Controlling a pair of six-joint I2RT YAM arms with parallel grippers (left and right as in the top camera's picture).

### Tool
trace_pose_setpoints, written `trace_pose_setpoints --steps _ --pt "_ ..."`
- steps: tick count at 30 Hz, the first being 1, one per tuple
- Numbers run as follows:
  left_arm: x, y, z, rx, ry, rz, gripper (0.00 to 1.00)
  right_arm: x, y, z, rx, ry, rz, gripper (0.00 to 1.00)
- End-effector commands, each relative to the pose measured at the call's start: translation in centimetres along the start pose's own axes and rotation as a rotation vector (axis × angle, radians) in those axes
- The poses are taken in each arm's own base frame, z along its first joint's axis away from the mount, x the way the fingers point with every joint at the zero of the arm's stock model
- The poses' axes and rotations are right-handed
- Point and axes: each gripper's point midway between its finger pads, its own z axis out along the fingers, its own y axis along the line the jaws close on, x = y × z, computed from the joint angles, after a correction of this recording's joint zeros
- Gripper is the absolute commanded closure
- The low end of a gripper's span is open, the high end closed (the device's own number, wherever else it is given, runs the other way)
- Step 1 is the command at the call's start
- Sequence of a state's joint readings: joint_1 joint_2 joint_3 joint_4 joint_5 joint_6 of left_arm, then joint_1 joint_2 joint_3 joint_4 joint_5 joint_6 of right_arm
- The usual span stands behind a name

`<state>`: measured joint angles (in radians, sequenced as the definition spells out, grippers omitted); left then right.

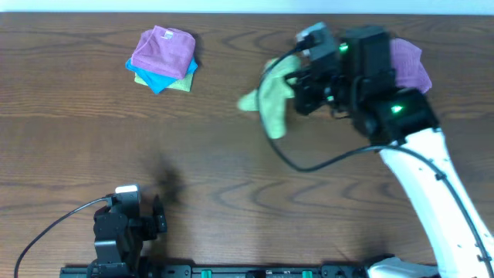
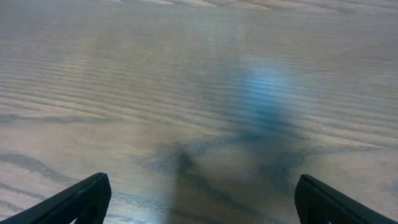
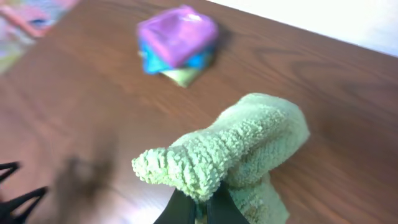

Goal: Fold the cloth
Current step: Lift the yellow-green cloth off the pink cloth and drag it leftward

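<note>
A light green terry cloth (image 1: pixel 272 99) hangs bunched from my right gripper (image 1: pixel 302 86) above the table's far middle. In the right wrist view the cloth (image 3: pixel 249 146) is pinched between the shut fingers (image 3: pixel 200 208) and droops over them. My left gripper (image 1: pixel 158 216) rests low at the near left, open and empty; its two finger tips (image 2: pixel 199 199) show wide apart over bare wood.
A stack of folded cloths (image 1: pixel 163 59), purple on top of blue and yellow-green, lies at the far left; it also shows in the right wrist view (image 3: pixel 177 43). Another purple cloth (image 1: pixel 409 63) lies behind the right arm. The table is dark brown wood.
</note>
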<state>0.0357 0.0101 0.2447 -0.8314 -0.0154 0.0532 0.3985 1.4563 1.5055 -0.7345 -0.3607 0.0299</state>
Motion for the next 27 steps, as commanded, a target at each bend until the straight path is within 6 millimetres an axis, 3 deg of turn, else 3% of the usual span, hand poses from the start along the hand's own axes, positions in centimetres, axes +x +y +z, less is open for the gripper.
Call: trace_pose_setpoints --steps 1,4,7,11,13,15,16,17,22,27 --pt "1.8 0.3 0.1 -0.019 0.068 0.025 0.05 -0.5 4.4 0.3 -0.107 -0.01 -0.02 0.98" --pt "1.8 0.3 0.1 -0.019 0.068 0.025 0.05 0.4 6.2 1.6 -0.139 0.03 -0.043 0.98" --pt "1.8 0.3 0.1 -0.019 0.068 0.025 0.05 2.3 5.2 3.9 -0.1 0.113 -0.025 0.98" --pt "1.8 0.3 0.1 -0.019 0.068 0.025 0.05 6.4 0.4 8.4 0.05 0.275 0.022 0.98" --pt "1.8 0.3 0.1 -0.019 0.068 0.025 0.05 8.4 -4.5 10.4 0.22 0.34 0.039 0.97" --pt "1.8 0.3 0.1 -0.019 0.068 0.025 0.05 9.3 -9.2 11.1 0.399 0.358 0.056 0.53" --pt "1.8 0.3 0.1 -0.019 0.068 0.025 0.05 9.3 -10.9 11.1 0.463 0.354 0.062 0.16" --pt "1.8 0.3 0.1 -0.019 0.068 0.025 0.05 9.3 -12.5 10.9 0.518 0.347 0.068 0.02" --pt "1.8 0.3 0.1 -0.019 0.068 0.025 0.04 8.0 -15.5 8.8 0.581 0.291 0.128 0.01" --pt "1.8 0.3 0.1 -0.019 0.068 0.025 0.05 8.2 -16.0 6.7 0.571 0.283 0.241 0.01"
